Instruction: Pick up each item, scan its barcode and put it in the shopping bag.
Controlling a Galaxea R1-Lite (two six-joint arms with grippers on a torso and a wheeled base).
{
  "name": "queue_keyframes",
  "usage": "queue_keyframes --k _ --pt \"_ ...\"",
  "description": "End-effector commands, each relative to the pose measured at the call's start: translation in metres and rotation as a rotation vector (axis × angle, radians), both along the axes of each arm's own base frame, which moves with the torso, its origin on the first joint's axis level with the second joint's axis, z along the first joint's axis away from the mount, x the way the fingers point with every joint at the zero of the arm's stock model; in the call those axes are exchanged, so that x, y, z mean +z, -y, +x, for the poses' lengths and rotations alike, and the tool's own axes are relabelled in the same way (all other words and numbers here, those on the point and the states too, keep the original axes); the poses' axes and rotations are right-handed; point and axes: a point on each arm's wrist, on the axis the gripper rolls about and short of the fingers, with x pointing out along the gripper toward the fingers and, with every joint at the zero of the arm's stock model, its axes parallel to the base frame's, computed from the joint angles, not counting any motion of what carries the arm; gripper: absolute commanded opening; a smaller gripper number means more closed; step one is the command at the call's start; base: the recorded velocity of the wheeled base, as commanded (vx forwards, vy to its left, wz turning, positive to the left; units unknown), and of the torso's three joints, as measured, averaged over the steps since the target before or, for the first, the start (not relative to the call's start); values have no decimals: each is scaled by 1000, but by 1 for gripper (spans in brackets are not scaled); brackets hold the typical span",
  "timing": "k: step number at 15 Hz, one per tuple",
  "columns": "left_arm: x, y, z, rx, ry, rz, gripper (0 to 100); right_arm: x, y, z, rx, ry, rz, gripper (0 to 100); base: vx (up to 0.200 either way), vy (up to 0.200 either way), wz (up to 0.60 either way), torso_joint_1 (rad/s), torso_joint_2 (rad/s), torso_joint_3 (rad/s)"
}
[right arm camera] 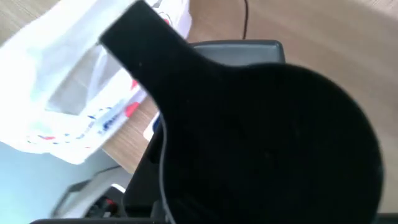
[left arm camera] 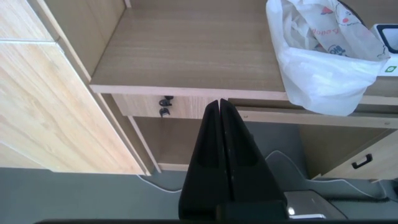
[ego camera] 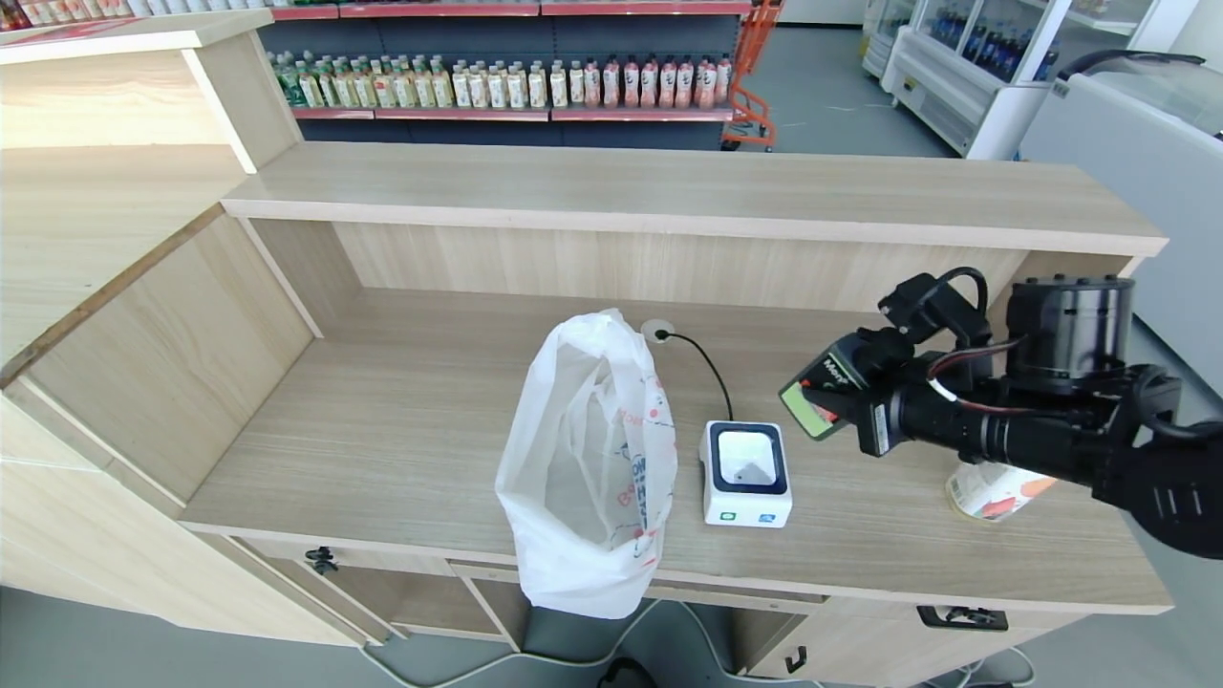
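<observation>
right arm (ego camera: 994, 435): black tube | wrist joint (ego camera: 1070, 325): dark cylinder | cables (ego camera: 955, 363): black, red, white | left jaws: black

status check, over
Left gripper shut, empty. Right gripper holds small dark green-faced box right of white barcode scanner. White plastic shopping bag open; scanner unobstructed.

Lower right in the head view, the right arm hides much of a white round container with orange print (ego camera: 994, 489). Lettering on the small black-and-green box (ego camera: 814, 401) gripped in the right hand (ego camera: 846, 394) is only partly readable. The left wrist view's top edge crops the translucent white plastic shopping bag (left arm camera: 323, 68). A blurred black shape (right arm camera: 261, 143) masks much of the wooden surface (right arm camera: 323, 25) in the right wrist view.
</observation>
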Motion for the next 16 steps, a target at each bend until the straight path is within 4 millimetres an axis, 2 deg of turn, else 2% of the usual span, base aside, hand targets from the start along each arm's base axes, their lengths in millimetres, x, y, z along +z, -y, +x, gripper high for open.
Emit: queue_keyframes --k 1,3,6,10,16 --pt "0 0 0 0 -1 0 0 19 18 -29 -26 135 -105 0 0 0 0 0 0 0" --pt "0 0 0 0 -1 0 0 20 24 -31 -42 160 -88 0 0 0 0 0 0 0" --pt "0 0 0 1 -1 0 0 8 27 -37 -47 96 -48 0 0 0 0 0 0 0" --pt "0 0 0 1 -1 0 0 2 20 -36 -22 75 -57 0 0 0 0 0 0 0" --pt "0 0 0 0 -1 0 0 -18 7 -19 -28 47 -80 0 0 0 0 0 0 0"
